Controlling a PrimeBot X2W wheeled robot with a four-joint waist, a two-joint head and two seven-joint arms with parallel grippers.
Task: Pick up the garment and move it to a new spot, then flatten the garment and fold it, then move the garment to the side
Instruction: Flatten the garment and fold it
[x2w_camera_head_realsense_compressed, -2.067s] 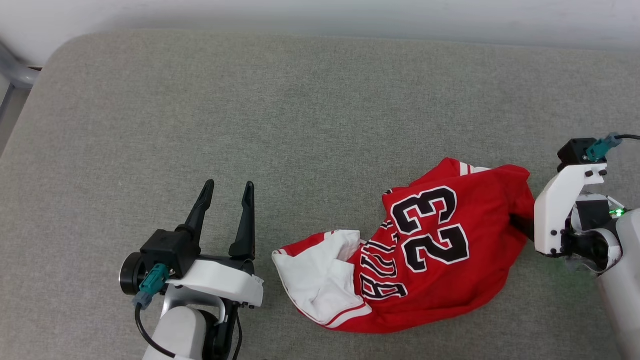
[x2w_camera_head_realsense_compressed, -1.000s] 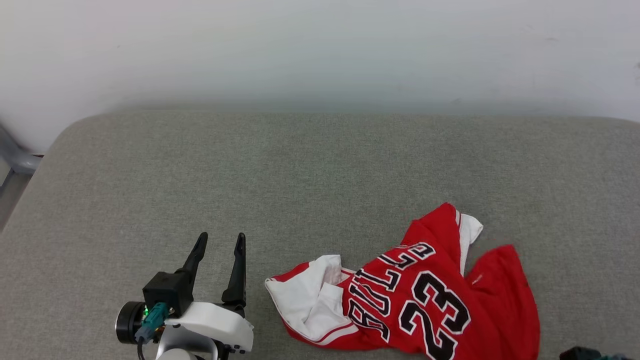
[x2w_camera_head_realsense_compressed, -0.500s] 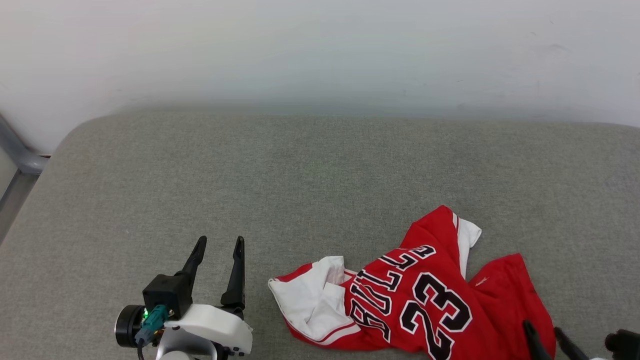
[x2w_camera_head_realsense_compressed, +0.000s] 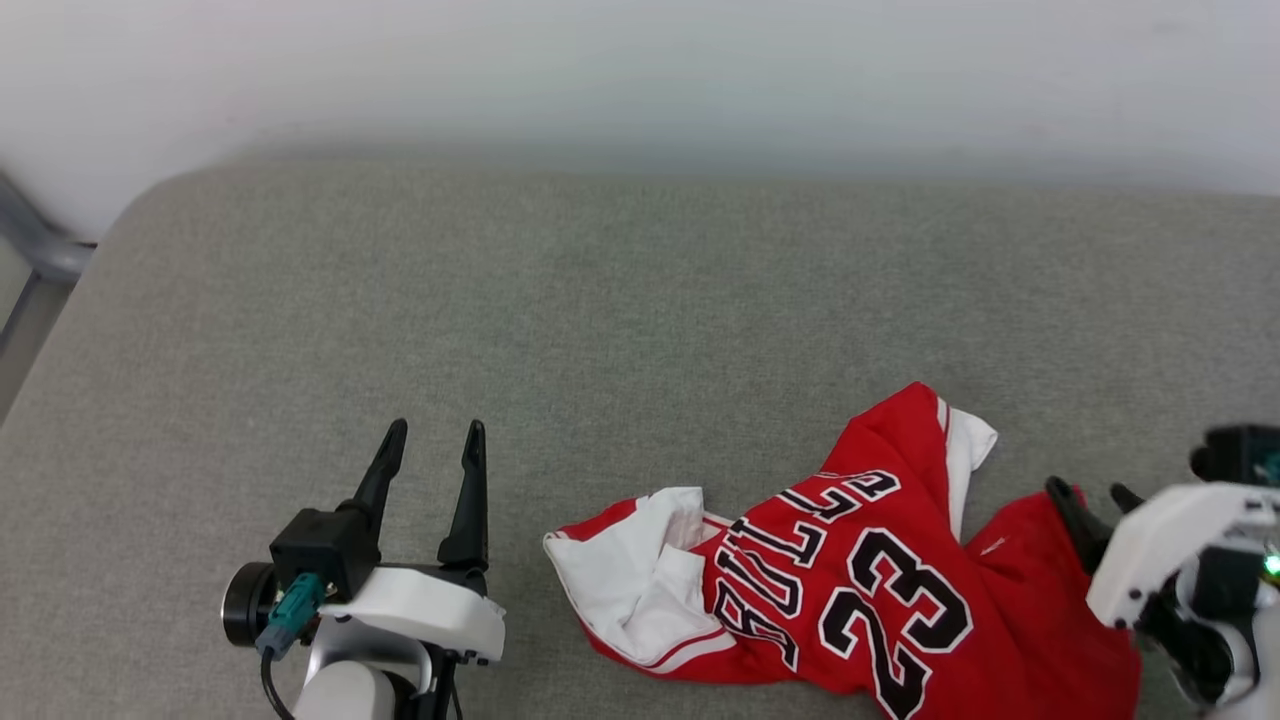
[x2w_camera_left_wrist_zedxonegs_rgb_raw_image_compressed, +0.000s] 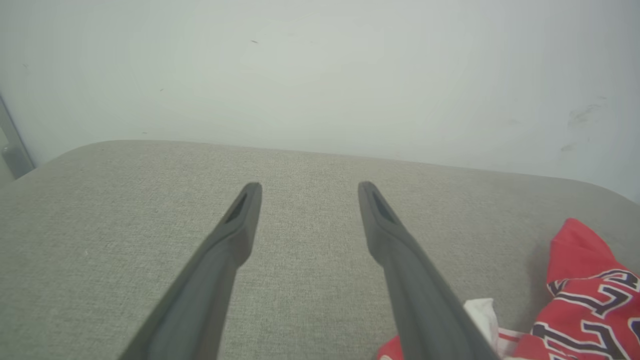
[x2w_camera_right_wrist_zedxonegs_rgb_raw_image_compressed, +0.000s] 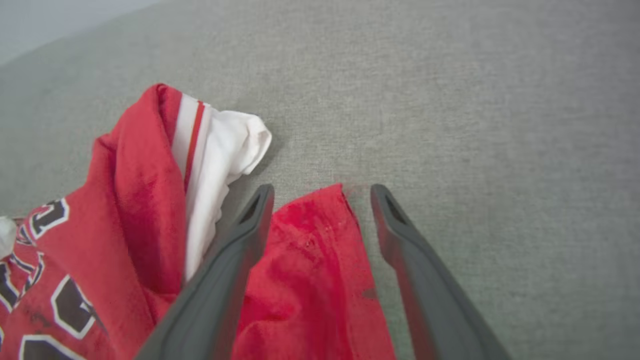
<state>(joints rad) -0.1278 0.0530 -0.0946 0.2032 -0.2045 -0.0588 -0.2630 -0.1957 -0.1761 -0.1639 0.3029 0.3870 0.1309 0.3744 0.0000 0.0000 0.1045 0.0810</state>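
Observation:
The garment (x2w_camera_head_realsense_compressed: 860, 590), a red jersey with white sleeves and black white-outlined "23" and letters, lies crumpled on the grey cushioned surface (x2w_camera_head_realsense_compressed: 640, 300) at the lower right. My right gripper (x2w_camera_head_realsense_compressed: 1095, 492) is open at the jersey's right edge. In the right wrist view a red corner of the garment (x2w_camera_right_wrist_zedxonegs_rgb_raw_image_compressed: 310, 250) lies between the spread fingers of that gripper (x2w_camera_right_wrist_zedxonegs_rgb_raw_image_compressed: 322, 190), not pinched. My left gripper (x2w_camera_head_realsense_compressed: 430, 430) stands open over bare cushion, left of the white sleeve (x2w_camera_head_realsense_compressed: 640, 570). The left wrist view shows its open fingers (x2w_camera_left_wrist_zedxonegs_rgb_raw_image_compressed: 305, 187) and the jersey's edge (x2w_camera_left_wrist_zedxonegs_rgb_raw_image_compressed: 585, 295) at the lower right.
A pale wall (x2w_camera_head_realsense_compressed: 640, 70) runs along the cushion's far edge. A grey metal frame piece (x2w_camera_head_realsense_compressed: 40, 250) shows past the rounded left corner. Bare cushion stretches across the middle and far left.
My right gripper is still open, and has come up into the head view at the lower right. The jersey now lies spread lower. The head camera has shifted.

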